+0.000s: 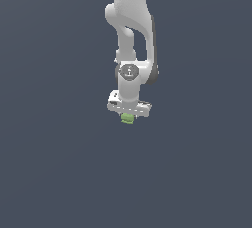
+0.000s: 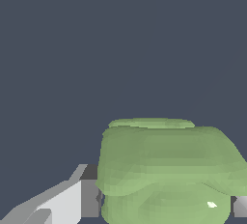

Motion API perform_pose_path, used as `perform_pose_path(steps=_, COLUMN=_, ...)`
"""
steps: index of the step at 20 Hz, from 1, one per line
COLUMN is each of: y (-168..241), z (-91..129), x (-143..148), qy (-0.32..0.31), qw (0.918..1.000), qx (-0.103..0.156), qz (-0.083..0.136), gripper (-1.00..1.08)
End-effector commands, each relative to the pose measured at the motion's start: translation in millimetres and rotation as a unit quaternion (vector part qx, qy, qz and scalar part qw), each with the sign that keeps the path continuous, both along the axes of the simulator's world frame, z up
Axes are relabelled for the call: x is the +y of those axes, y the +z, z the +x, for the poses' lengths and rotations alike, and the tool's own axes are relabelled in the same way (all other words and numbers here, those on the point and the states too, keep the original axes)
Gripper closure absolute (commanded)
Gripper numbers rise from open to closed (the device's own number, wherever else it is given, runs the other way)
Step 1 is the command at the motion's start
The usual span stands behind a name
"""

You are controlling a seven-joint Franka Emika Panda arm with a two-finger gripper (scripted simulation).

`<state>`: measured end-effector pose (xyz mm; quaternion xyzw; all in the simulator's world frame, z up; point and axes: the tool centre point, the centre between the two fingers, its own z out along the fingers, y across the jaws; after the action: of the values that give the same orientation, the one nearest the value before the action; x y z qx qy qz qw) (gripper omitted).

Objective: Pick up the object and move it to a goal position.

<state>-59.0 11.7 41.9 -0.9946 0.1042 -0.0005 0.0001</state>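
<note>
The object (image 1: 128, 119) is a tiny light-green, rounded, lumpy block. In the exterior view it sits right under the white gripper (image 1: 128, 117), between the fingers, much narrower than the hand. The arm hangs down from the top of that view. In the wrist view the object (image 2: 166, 170) fills the space between the two grey-tipped fingers (image 2: 89, 196), which press against its sides. The gripper (image 2: 164, 203) is shut on the object. Whether the object touches the ground below cannot be told.
A plain dark blue-grey ground (image 1: 59, 163) surrounds the arm in both views. No other objects, edges or goal marker show.
</note>
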Motion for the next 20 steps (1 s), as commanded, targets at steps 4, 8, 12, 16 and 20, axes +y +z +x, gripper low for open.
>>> perform_pose_path(steps=4, y=-1, z=0, x=0, qy=0.0, qw=1.0, qx=0.001, qz=0.0, gripper=1.08)
perform_pose_path(steps=8, y=0, z=0, x=0, qy=0.0, qw=1.0, qx=0.0, qz=0.0, gripper=1.08)
perform_pose_path(steps=12, y=6, z=3, x=7, qy=0.0, qw=1.0, qx=0.0, qz=0.0, gripper=1.08)
perform_pose_path(steps=16, y=18, z=11, x=21, qy=0.0, qw=1.0, qx=0.0, qz=0.0, gripper=1.08)
perform_pose_path(steps=20, y=37, z=22, x=44, qy=0.0, qw=1.0, qx=0.0, qz=0.0, gripper=1.08)
